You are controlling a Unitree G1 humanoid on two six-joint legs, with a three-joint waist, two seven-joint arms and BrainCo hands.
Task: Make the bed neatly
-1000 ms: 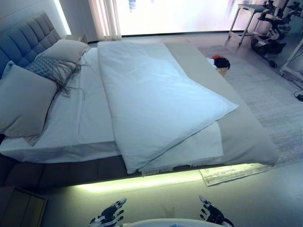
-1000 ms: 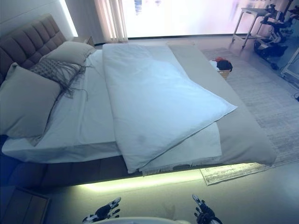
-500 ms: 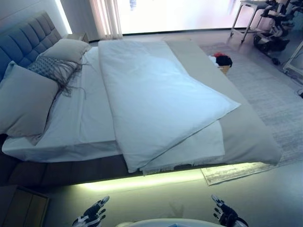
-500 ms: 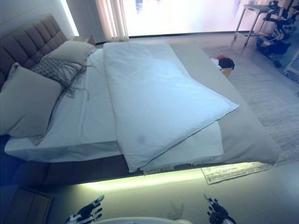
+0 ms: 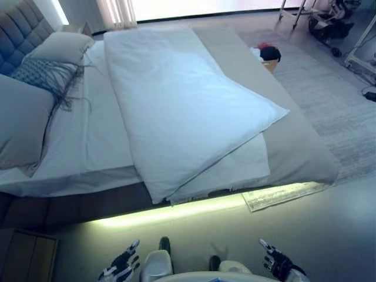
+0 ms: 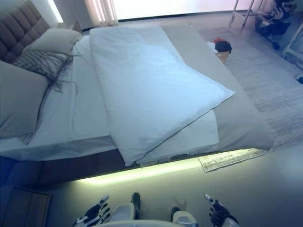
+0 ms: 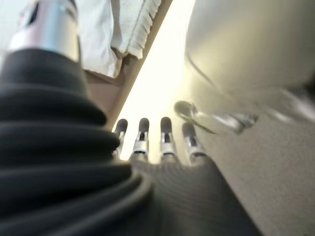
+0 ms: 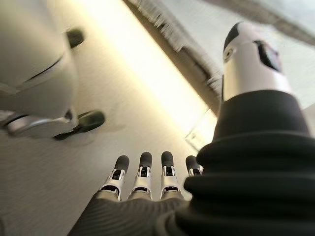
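Note:
A bed with a grey headboard stands across the view. A white duvet lies skewed on it, one corner hanging over the near edge, a fringed white sheet under it. A grey cover lies over the foot end. Three pillows lie at the head, one with dark fringe. My left hand and right hand are low above the floor, well short of the bed, both open and empty. They also show in the left wrist view and the right wrist view.
A lit strip glows under the bed's near edge. A grey rug lies past the foot end, with a basket of clothes on it. A wooden bedside table stands at the near left. A metal stand is far right.
The camera has tilted down and moved closer, so the bed sits higher in view. Both hands stay low and open; the left has shifted slightly towards the middle.

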